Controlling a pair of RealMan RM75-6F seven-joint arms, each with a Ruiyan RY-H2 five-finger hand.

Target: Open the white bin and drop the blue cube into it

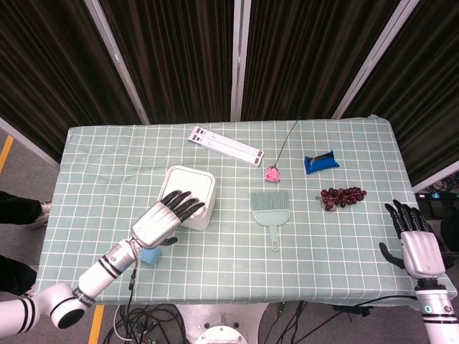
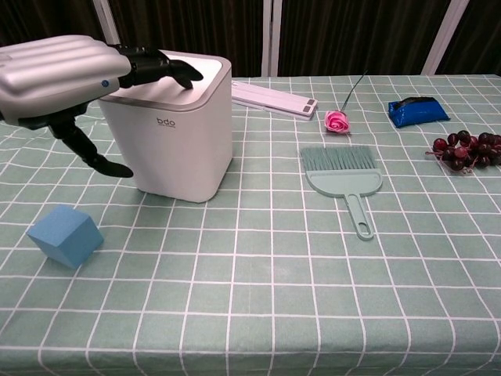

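The white bin [image 1: 193, 188] [image 2: 174, 145] stands left of the table's middle with its flat lid down. My left hand [image 1: 163, 217] [image 2: 56, 74] lies flat over the lid's near left part; its dark fingertips [image 2: 160, 67] reach across the lid and its thumb hangs beside the bin's left wall. It holds nothing. The blue cube [image 1: 149, 256] [image 2: 65, 235] lies on the cloth in front of the bin to its left, partly hidden under my left wrist in the head view. My right hand [image 1: 417, 244] hovers open at the table's front right corner, far from both.
A green dustpan brush [image 1: 271, 208] [image 2: 344, 176] lies right of the bin. Beyond it are a pink rose [image 1: 272, 173], a blue packet [image 1: 320, 162], dark grapes [image 1: 342, 196] and a white strip [image 1: 226, 145] at the back. A green checked cloth [image 1: 337, 236] covers the table.
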